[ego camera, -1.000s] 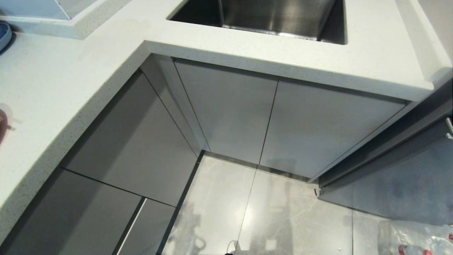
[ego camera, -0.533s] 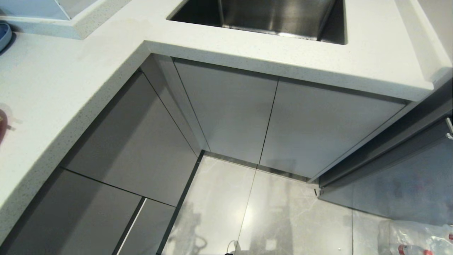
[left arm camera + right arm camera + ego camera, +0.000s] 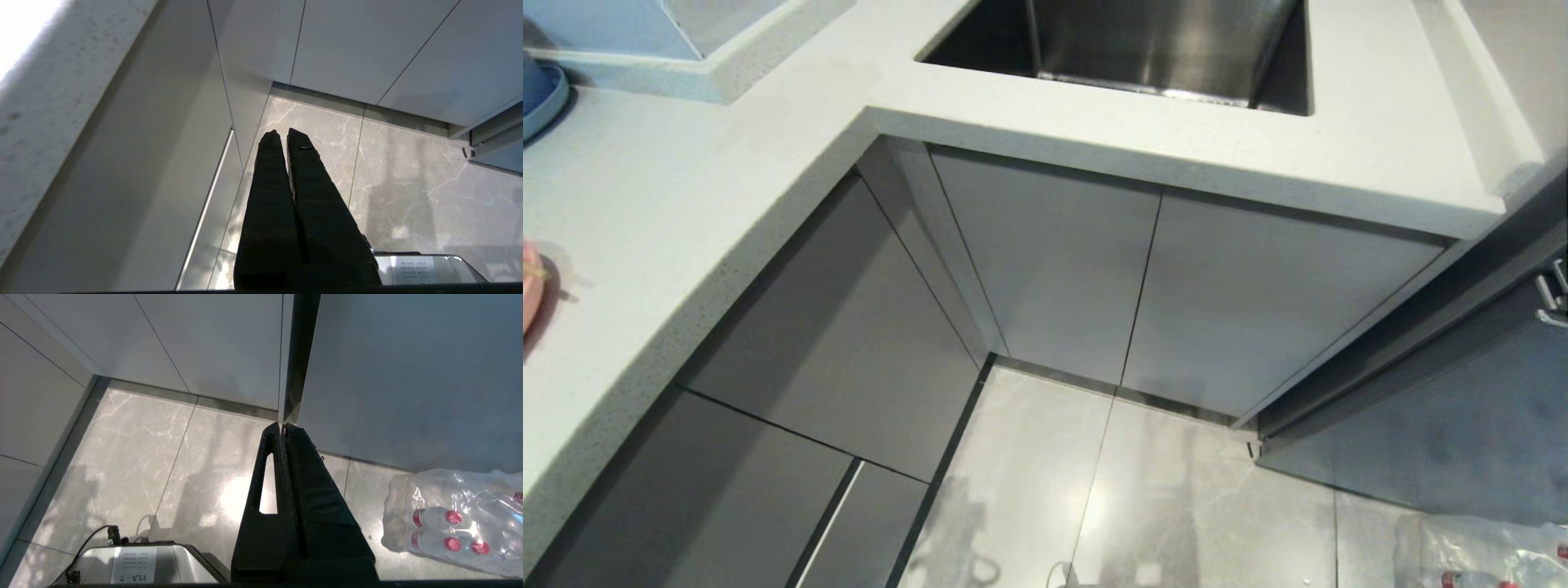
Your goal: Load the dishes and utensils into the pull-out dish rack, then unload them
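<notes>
Only a sliver of a pink dish shows at the head view's left border, lying on the white counter; whether it is the plate I cannot tell. The utensils and the pull-out dish rack are out of view; only closed grey cabinet fronts show. Neither arm appears in the head view. My left gripper hangs shut and empty over the floor beside the cabinet corner. My right gripper is also shut and empty, above the floor tiles near a dark door edge.
A steel sink sits in the counter at the back. Blue dishware stands at the far left. A dark appliance front with a metal handle is on the right. A wrapped pack of water bottles lies on the floor.
The whole head view has shifted slightly, showing a little more of the left counter and its dishes; the camera moved, not the things.
</notes>
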{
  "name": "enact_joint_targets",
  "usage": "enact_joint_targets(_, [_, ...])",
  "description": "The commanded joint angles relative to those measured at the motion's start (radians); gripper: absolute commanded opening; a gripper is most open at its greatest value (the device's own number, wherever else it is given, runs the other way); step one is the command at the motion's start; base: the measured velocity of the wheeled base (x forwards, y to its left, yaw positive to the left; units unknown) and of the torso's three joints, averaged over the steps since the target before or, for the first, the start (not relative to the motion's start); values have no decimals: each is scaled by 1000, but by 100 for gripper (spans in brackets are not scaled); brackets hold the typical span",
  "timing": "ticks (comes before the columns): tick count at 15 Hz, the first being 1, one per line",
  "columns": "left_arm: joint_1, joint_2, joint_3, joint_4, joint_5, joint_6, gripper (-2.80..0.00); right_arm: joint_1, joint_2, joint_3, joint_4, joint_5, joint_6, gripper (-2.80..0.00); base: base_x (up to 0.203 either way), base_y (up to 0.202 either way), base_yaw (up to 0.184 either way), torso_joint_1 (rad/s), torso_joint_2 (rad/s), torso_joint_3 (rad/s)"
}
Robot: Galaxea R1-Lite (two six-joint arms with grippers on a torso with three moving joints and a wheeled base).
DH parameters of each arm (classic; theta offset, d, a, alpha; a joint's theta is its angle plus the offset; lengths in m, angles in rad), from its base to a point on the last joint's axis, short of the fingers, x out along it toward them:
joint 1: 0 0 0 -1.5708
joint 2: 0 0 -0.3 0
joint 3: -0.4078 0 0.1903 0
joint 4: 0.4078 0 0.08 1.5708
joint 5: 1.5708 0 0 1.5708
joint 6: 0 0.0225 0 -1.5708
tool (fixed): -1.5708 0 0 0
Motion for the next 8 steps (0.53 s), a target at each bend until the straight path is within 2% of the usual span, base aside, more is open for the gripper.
enact_joint_targets(1, [1,1,0,-1,0,1,-280,0,1,2,0,0,0,-280,0,0,0,1,5,176])
enact_joint_targets(8, [1,1,0,1,0,2,-280,0,1,2,0,0,0,-280,0,0,0,3,4,199])
